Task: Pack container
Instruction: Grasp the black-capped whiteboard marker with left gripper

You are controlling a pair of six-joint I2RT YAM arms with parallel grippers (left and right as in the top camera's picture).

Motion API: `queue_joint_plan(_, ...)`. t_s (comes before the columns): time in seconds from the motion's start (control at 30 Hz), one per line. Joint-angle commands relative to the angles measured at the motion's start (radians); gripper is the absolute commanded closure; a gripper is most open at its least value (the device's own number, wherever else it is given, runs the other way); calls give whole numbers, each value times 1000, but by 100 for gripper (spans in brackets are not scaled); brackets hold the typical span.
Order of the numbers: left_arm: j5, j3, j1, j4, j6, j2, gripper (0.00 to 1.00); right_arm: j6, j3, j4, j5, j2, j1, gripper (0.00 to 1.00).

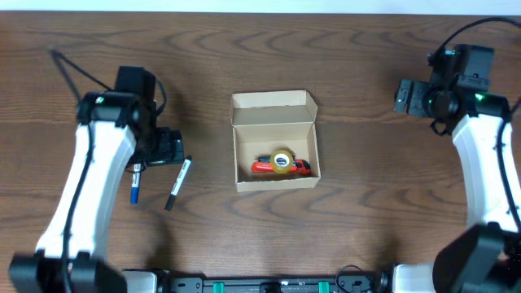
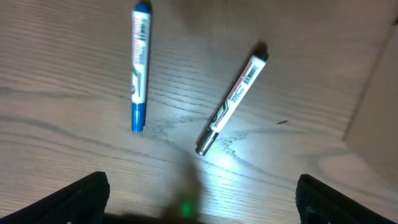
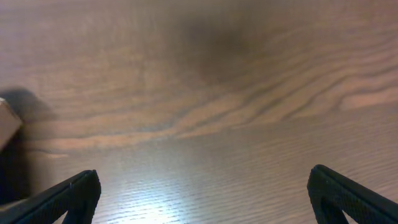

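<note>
Wide open, the left hand (image 2: 200, 185) holds nothing. Its two dark fingers (image 2: 87, 196) sit far apart at the bottom corners of the left wrist view. Between them you see the brown wood tabletop (image 1: 366, 212) and two pens. The blue pen (image 2: 140, 68) lies on the left. The black pen (image 2: 231, 99) lies tilted just beside it, and they do not touch. The hand touches neither pen. The overhead view shows the same two pens side by side, near the left arm, with the hand right beside their far ends.

The container (image 1: 275, 138) sits in the middle of the tabletop, between the two arms. Its lid (image 1: 273, 100) is open and folded back. Only the overhead view looks down inside it. There a red tool (image 1: 262, 168) lies on the bottom, and a yellow round thing (image 1: 282, 161) sits on it. The left wrist view shows only a blurry tan side of the box at its right edge. The right wrist view shows only a small tan corner at its left edge.

Over on the right, the right hand (image 3: 204, 177) is wide open too and holds nothing. Its view shows bare wood between the fingers. From overhead, this hand is well apart from the box, near the far right side.
</note>
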Motion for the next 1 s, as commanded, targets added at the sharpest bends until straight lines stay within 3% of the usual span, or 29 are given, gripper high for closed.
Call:
queue_joint_plan(0.0, 15, 6, 5, 24, 107, 54, 5, 24, 9, 1, 17, 29, -5, 1)
queue_joint_plan(0.13, 31, -32, 5, 107, 167, 103, 5, 24, 9, 3, 16, 43, -5, 1)
queue_joint_plan(0.27, 101, -109, -5, 195, 308, 115, 5, 14, 9, 0, 17, 43, -5, 1)
queue_joint_plan(0.97, 99, -421, -68, 478, 225, 110, 4, -2, 9, -19, 16, 43, -5, 1)
